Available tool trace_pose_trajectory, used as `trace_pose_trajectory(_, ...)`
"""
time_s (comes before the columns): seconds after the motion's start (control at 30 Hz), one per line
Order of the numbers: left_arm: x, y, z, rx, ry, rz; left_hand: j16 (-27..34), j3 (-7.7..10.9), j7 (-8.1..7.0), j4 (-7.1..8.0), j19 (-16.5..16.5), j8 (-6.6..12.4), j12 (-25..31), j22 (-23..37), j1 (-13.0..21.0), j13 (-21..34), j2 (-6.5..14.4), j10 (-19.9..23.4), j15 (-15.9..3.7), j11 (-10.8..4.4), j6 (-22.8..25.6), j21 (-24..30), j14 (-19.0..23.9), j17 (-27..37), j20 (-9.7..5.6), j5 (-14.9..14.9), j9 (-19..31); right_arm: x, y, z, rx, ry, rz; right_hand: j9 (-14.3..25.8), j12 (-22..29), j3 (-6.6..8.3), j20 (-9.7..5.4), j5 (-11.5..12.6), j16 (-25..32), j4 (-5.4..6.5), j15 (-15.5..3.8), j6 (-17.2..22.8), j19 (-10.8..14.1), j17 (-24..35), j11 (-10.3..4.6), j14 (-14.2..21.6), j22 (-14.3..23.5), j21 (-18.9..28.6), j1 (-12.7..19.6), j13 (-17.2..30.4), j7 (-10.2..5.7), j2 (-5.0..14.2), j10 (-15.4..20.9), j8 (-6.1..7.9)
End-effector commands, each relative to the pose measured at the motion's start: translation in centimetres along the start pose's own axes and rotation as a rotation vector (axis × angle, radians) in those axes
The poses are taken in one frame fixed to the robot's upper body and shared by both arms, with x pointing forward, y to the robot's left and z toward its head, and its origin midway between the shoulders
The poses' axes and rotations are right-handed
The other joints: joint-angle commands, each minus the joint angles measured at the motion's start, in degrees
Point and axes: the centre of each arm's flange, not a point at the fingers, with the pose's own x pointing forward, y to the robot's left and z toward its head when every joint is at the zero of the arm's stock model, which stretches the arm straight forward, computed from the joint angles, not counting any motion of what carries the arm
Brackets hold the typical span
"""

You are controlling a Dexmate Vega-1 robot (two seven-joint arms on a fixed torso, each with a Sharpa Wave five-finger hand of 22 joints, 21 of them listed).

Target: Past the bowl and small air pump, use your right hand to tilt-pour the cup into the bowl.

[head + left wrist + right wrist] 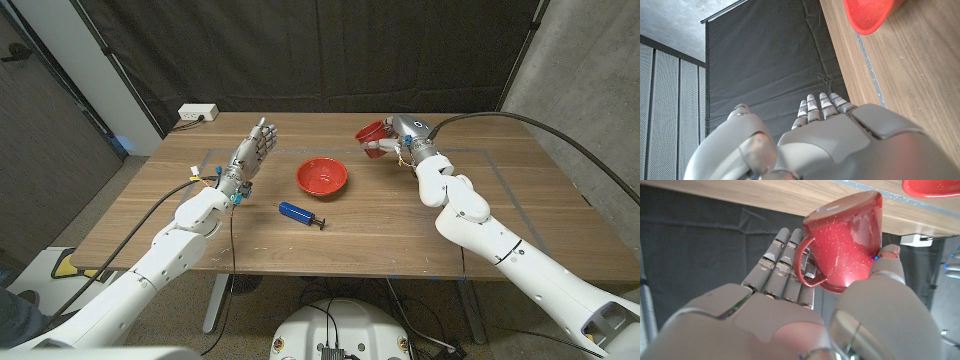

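1. The cup [372,133], red with white speckles, is held tilted on its side above the far right part of the desk [400,230], its handle [802,265] turned toward the fingers [782,260].
2. It is gripped by the right hand [402,138], pinched between the thumb [887,260] and the fingers.
3. The red bowl [322,177] is seen near the middle of the desk, apart from the cup.
4. The small blue air pump [298,212] is laid just in front of the bowl.
5. The left hand [250,155] is held upright over the desk's left part, fingers straight and close together, nothing grasped.
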Motion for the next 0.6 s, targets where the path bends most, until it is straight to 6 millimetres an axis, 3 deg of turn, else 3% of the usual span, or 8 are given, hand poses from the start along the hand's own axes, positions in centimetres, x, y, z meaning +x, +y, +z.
trace_pose_trajectory(0.03,0.9,-0.5,-0.4,-0.007,0.014,-0.019,0.05,-0.46,-0.02,0.19,-0.48,-0.28,-0.26,0.31,0.36,0.23,0.18,-0.03,-0.14,0.09,0.16,0.0,0.0,0.26,-0.21,-0.15,0.13,-1.3,2.2,-4.1,0.118,0.148,0.009,0.21,0.05,2.69,-5.69,0.4,-0.12,2.93,-5.82,11.01,-0.15,-0.03,-7.03,-0.17,0.15,-0.14,13.5,0.08,-11.02,14.01,7.68,0.0)
trace_pose_trajectory(0.6,1.8,-0.7,-0.4,0.004,0.027,-0.033,0.04,-0.56,-0.1,0.18,-0.49,-0.31,-0.26,0.31,0.43,0.23,0.28,-0.03,-0.04,-0.05,0.13,0.03,-0.03,0.26,-0.17,-0.25,0.13,-3.8,6.4,-8.1,0.287,0.164,-0.243,0.24,-0.25,2.2,-5.68,0.38,-0.11,3.76,-5.68,11.41,-0.38,0.01,-7.24,-0.36,0.22,-0.3,12.15,0.08,-11.34,14.1,7.75,-0.16)
